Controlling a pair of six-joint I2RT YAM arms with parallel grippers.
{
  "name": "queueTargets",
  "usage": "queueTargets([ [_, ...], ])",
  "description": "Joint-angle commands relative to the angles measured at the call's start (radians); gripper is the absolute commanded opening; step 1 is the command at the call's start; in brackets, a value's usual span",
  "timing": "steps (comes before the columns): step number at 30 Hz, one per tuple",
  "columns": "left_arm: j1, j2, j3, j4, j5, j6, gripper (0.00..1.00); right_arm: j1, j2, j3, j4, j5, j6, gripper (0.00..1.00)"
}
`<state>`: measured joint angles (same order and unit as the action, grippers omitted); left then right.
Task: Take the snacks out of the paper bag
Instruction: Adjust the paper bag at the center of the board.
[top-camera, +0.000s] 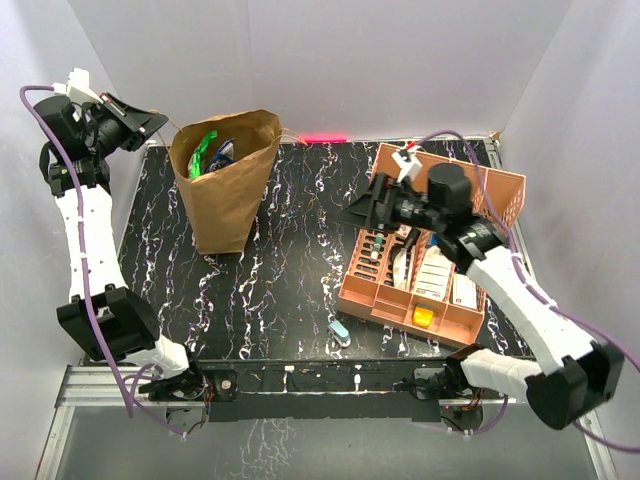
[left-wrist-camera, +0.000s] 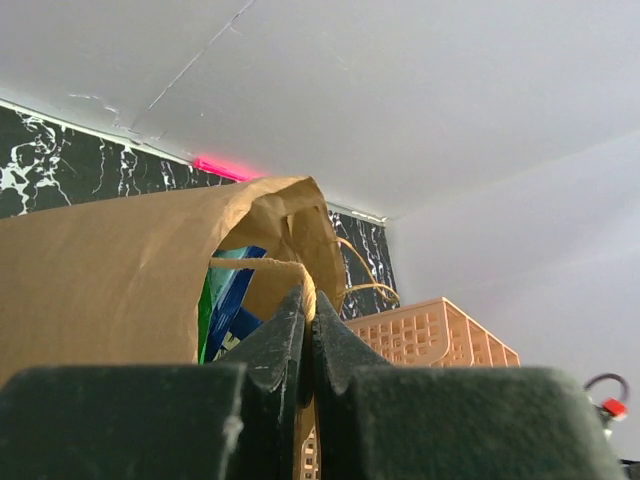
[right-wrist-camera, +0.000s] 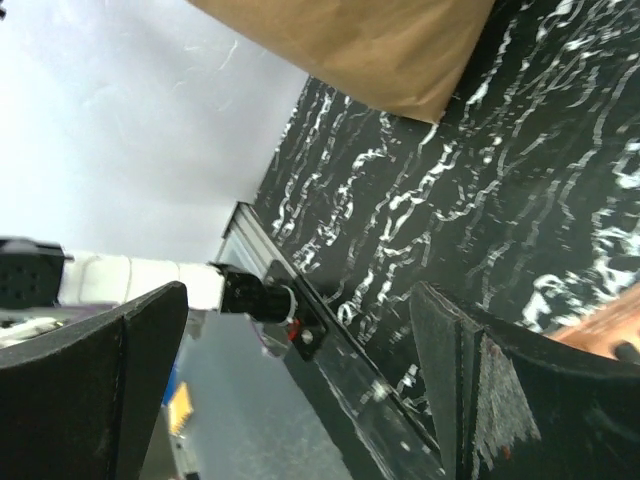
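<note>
Bag: your paper bag (top-camera: 228, 195) stands upright at the back left of the table (top-camera: 290, 280), with its mouth open to the top camera.
Snacks: you can see them inside the bag, a green packet (top-camera: 205, 150) against the left wall and a blue one (top-camera: 226, 152) beside it. No packet lies on the table.
Left gripper: your left gripper (left-wrist-camera: 307, 305) is raised just outside the bag's left rim and points at it. Its fingers are pressed together. A handle (left-wrist-camera: 255, 265) loops right up to the tips, but you cannot tell from the wrist view whether it is pinched between them.
Right gripper: your right gripper (top-camera: 352, 213) hangs over the left side of the tray (top-camera: 500, 190), pointing towards the bag. Its fingers (right-wrist-camera: 120, 390) are spread wide with nothing between them.
Tray: the orange tray sits at the right, well apart from the bag, with small items in its slots.
Capsule: a pale-blue capsule (top-camera: 340, 332) lies near the front edge, just left of the tray's near corner.
Back edge: a pink strip (top-camera: 323, 137) lies behind the table, to the right of the bag.
</note>
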<state>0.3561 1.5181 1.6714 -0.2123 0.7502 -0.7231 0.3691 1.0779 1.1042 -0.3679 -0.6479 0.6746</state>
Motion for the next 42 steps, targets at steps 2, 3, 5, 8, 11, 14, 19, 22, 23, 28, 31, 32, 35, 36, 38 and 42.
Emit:
queueTargets([
  [2, 0.0, -0.081, 0.017, 0.067, 0.041, -0.051, 0.0, 0.129, 0.159, 0.013, 0.405, 0.178, 0.331, 0.98],
  [3, 0.0, -0.082, 0.011, 0.071, 0.038, -0.058, 0.0, 0.135, 0.202, 0.034, 0.439, 0.195, 0.385, 0.98],
  [5, 0.0, -0.079, 0.004, 0.082, 0.043, -0.069, 0.0, 0.138, 0.299, 0.102, 0.464, 0.248, 0.478, 0.98],
  [8, 0.0, -0.065, 0.001, 0.087, 0.045, -0.083, 0.0, 0.139, 0.43, 0.228, 0.494, 0.368, 0.562, 0.98],
  [11, 0.0, -0.059, -0.015, 0.11, 0.053, -0.106, 0.0, 0.143, 0.563, 0.378, 0.444, 0.435, 0.61, 0.98],
  [14, 0.0, -0.061, -0.031, 0.138, 0.056, -0.131, 0.0, 0.168, 0.659, 0.479, 0.441, 0.496, 0.654, 0.98],
  [19, 0.0, -0.068, -0.033, 0.139, 0.069, -0.145, 0.0, 0.184, 0.76, 0.519, 0.433, 0.609, 0.805, 0.92],
  [22, 0.0, -0.085, -0.039, 0.104, 0.049, -0.118, 0.0, 0.184, 0.786, 0.535, 0.461, 0.61, 0.86, 0.86],
  [23, -0.001, -0.094, -0.046, 0.102, 0.046, -0.117, 0.0, 0.186, 0.787, 0.54, 0.467, 0.616, 0.866, 0.86],
  [28, 0.0, -0.109, -0.061, 0.098, 0.052, -0.11, 0.0, 0.186, 0.804, 0.556, 0.504, 0.638, 0.88, 0.81],
  [31, 0.0, -0.111, -0.055, 0.079, 0.051, -0.095, 0.0, 0.187, 0.823, 0.555, 0.57, 0.611, 0.91, 0.74],
  [32, 0.0, -0.114, -0.057, 0.077, 0.049, -0.095, 0.0, 0.189, 0.835, 0.561, 0.581, 0.6, 0.923, 0.73],
  [35, 0.001, -0.118, -0.067, 0.089, 0.052, -0.103, 0.0, 0.199, 0.847, 0.574, 0.59, 0.609, 0.941, 0.72],
  [36, 0.0, -0.118, -0.068, 0.089, 0.052, -0.105, 0.0, 0.202, 0.85, 0.578, 0.595, 0.619, 0.941, 0.72],
  [38, 0.0, -0.118, -0.068, 0.088, 0.055, -0.105, 0.0, 0.202, 0.865, 0.593, 0.619, 0.637, 0.94, 0.7],
  [42, 0.001, -0.124, -0.069, 0.081, 0.053, -0.097, 0.0, 0.202, 0.929, 0.666, 0.632, 0.617, 0.96, 0.57],
])
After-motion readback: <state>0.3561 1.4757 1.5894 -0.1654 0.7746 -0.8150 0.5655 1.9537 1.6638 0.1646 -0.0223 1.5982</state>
